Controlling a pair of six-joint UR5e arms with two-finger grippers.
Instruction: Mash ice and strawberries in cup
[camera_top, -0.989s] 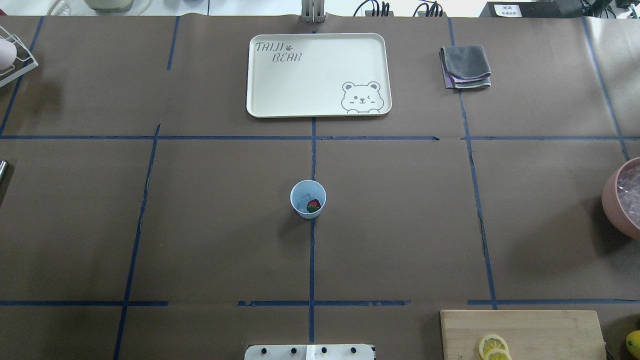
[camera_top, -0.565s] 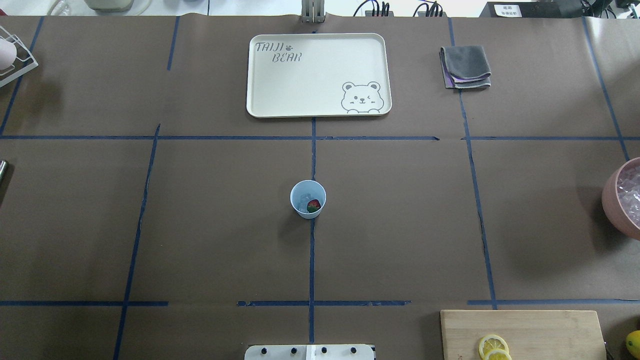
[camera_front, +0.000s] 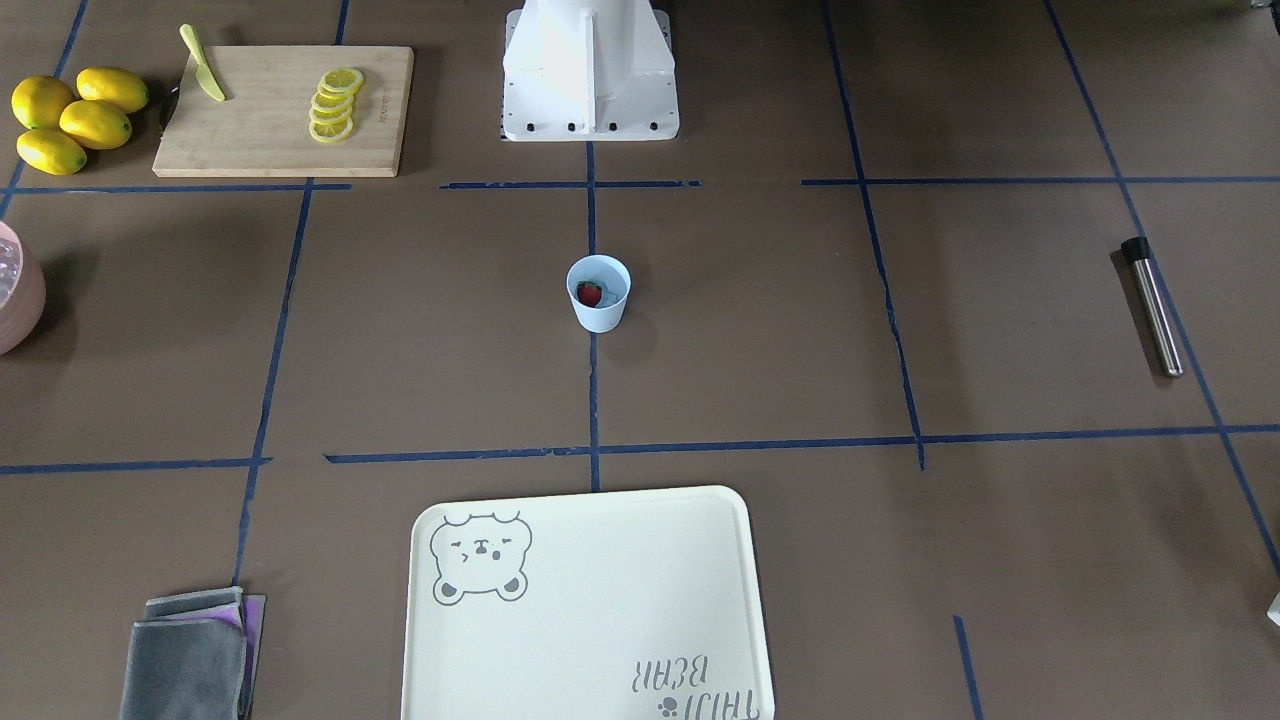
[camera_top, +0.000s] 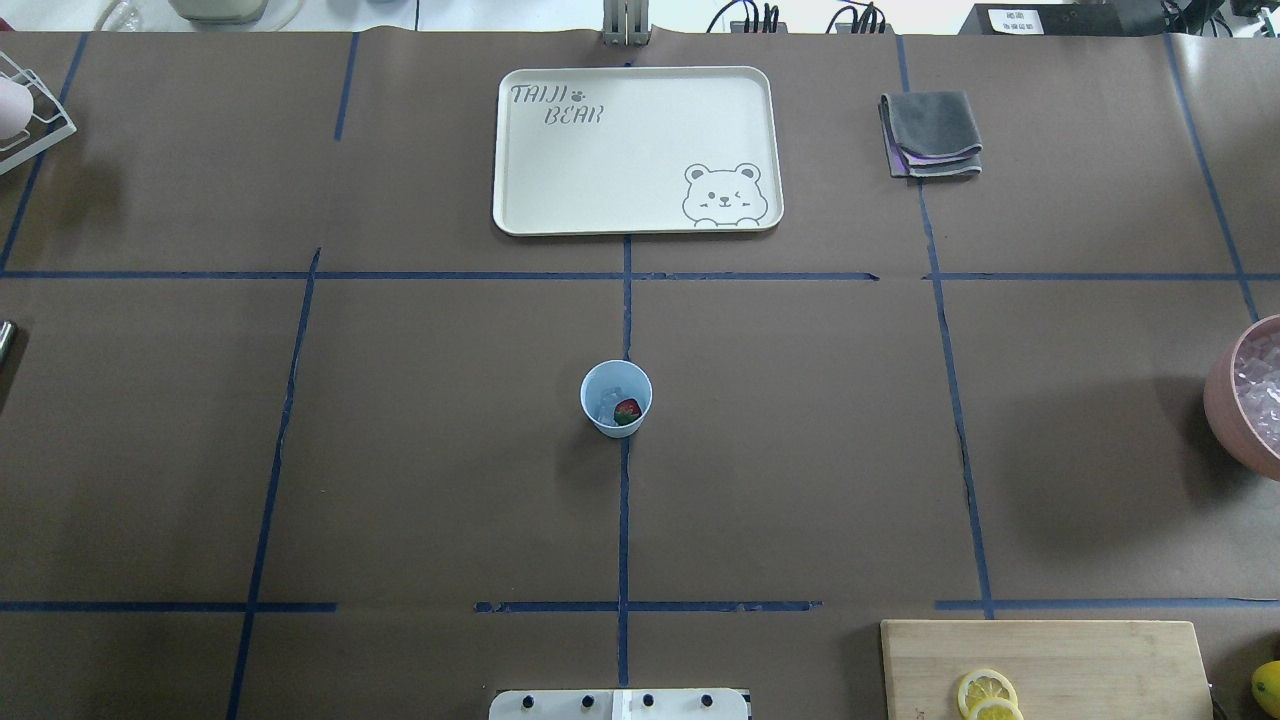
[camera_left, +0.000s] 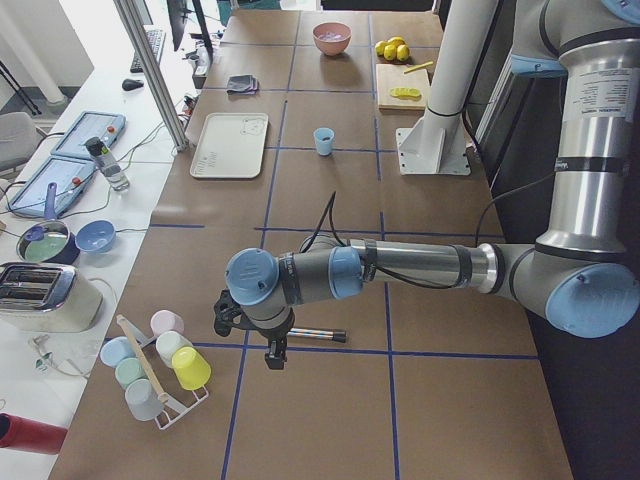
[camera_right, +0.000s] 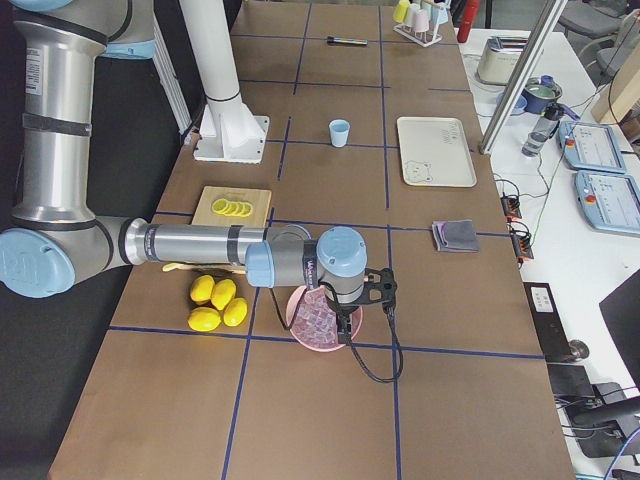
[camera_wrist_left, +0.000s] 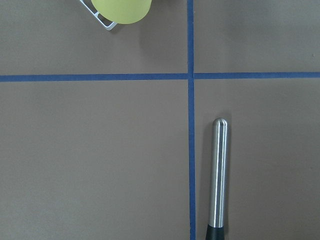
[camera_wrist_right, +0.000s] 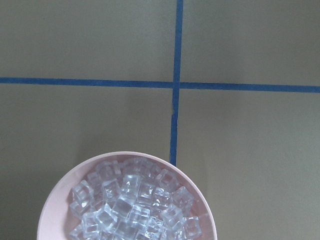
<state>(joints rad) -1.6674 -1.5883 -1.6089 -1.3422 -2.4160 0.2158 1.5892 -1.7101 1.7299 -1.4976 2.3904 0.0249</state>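
Observation:
The pale blue cup (camera_top: 616, 398) stands upright at the table's middle, also in the front view (camera_front: 598, 292). Inside it lie a red strawberry (camera_top: 627, 410) and whitish ice lumps (camera_top: 606, 402). My left gripper (camera_left: 273, 358) shows only in the exterior left view, hanging over a steel rod with a black end (camera_wrist_left: 218, 175) far from the cup. My right gripper (camera_right: 347, 322) shows only in the exterior right view, over the pink bowl (camera_wrist_right: 60, 200) of ice cubes. Both are open.
A cream bear tray (camera_top: 637, 150) and a folded grey cloth (camera_top: 931, 134) lie at the far side. A cutting board (camera_front: 283, 108) holds lemon slices and a knife, with whole lemons (camera_front: 75, 118) beside it. A cup rack (camera_left: 155, 365) stands near the left arm.

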